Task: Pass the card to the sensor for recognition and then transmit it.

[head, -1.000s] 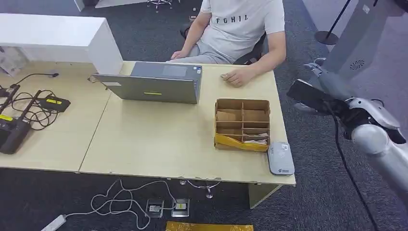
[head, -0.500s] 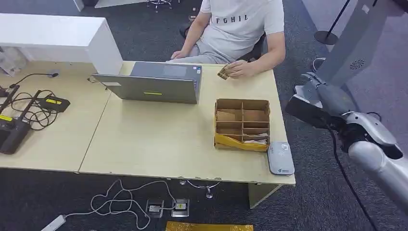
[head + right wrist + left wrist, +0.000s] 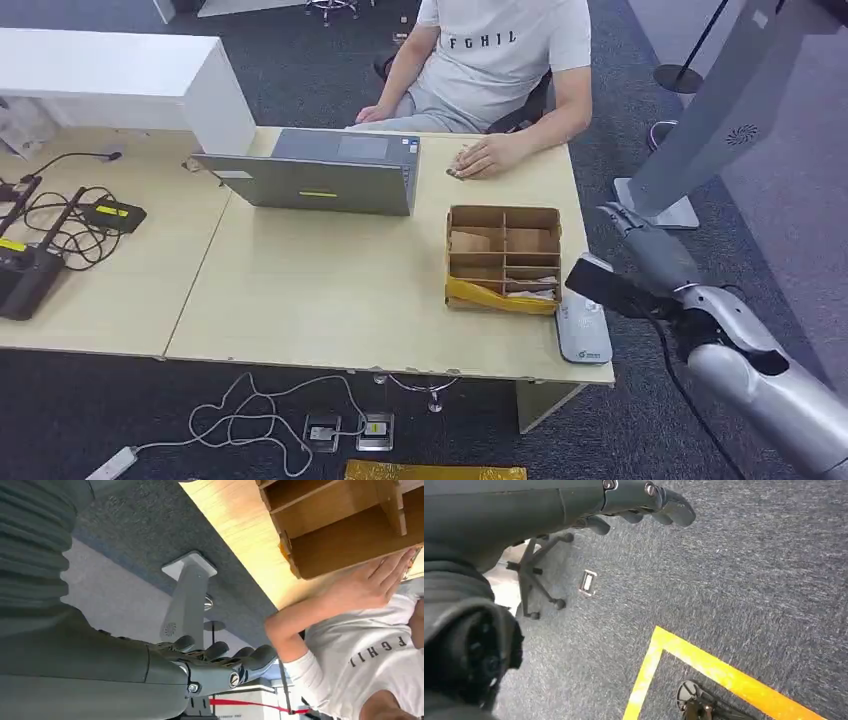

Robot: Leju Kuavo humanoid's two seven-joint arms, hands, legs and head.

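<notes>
Nearest the robot, the right hand (image 3: 640, 262) hangs off the table's right edge, just past the grey card reader (image 3: 584, 328) that lies flat at the near right corner of the wooden table (image 3: 330, 290). A dark flat piece, the wrist camera, juts from under the hand toward the reader, but the hand is empty; the right wrist view shows the fingers (image 3: 235, 660) held out open with nothing in them. The left hand (image 3: 644, 500) hangs low over grey carpet, its fingers held out open with nothing in them.

Just behind the reader stands the cardboard divider box (image 3: 503, 256), with yellow tape along its front edge. Further back sits an open grey laptop (image 3: 322, 176), and beyond it a seated person rests a hand (image 3: 484, 159) on the table (something small, apparently the card, lies beneath it).

The step in hand appears to be moving the empty right hand in to get the card from the person. The next move calls for taking the card from the person, clear of the box wall, before lowering it flat over the reader's face.
</notes>
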